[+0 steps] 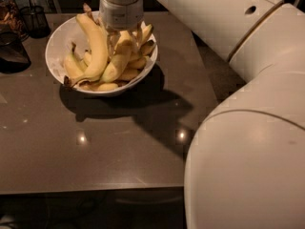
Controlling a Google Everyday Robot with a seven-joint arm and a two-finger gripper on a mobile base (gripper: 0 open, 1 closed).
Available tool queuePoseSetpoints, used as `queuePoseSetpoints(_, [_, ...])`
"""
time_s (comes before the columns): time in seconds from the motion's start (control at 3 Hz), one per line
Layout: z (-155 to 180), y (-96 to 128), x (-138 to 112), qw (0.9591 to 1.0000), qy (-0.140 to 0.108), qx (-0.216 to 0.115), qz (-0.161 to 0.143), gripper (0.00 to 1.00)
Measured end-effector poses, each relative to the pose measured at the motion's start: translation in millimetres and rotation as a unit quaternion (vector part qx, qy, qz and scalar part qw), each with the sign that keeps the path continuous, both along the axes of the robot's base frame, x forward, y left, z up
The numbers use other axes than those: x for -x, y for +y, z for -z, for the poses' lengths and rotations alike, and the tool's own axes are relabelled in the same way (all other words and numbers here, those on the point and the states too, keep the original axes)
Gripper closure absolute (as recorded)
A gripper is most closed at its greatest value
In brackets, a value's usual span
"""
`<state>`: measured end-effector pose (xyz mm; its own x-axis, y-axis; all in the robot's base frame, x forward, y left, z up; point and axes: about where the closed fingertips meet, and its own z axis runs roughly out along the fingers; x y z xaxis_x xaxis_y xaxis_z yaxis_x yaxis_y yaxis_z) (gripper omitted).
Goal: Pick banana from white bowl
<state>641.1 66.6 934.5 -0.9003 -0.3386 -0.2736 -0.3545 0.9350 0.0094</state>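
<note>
The white bowl (57,44) stands at the back left of the dark table and holds several bananas. My gripper (119,43) reaches straight down into the bowl from above, its white wrist over the far rim. It is closing beside the long yellow banana (96,46), which stands tilted up on the gripper's left side. The banana's upper end rises above the far rim and its lower end rests near the bowl's front left. Shorter bananas (125,73) lie beneath and to the right of the gripper. The fingertips are partly hidden among the fruit.
The dark glossy table (95,147) stretches toward me. Dark glass containers (14,51) and a black wire cup (35,18) stand left of the bowl. My large white arm (248,128) fills the right side of the view.
</note>
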Motion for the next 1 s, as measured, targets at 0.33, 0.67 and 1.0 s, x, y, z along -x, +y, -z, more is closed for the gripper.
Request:
queuePoseSetpoints(0.33, [0,1,-1,1.0,-0.001,-0.001,-0.001,1.0])
queuePoseSetpoints(0.67, [0,2,-2,1.0,-0.002,-0.003,-0.002,1.0])
queuePoseSetpoints(1.0, [-23,-1,1,0.9991,-0.014,-0.031,-0.026,1.0])
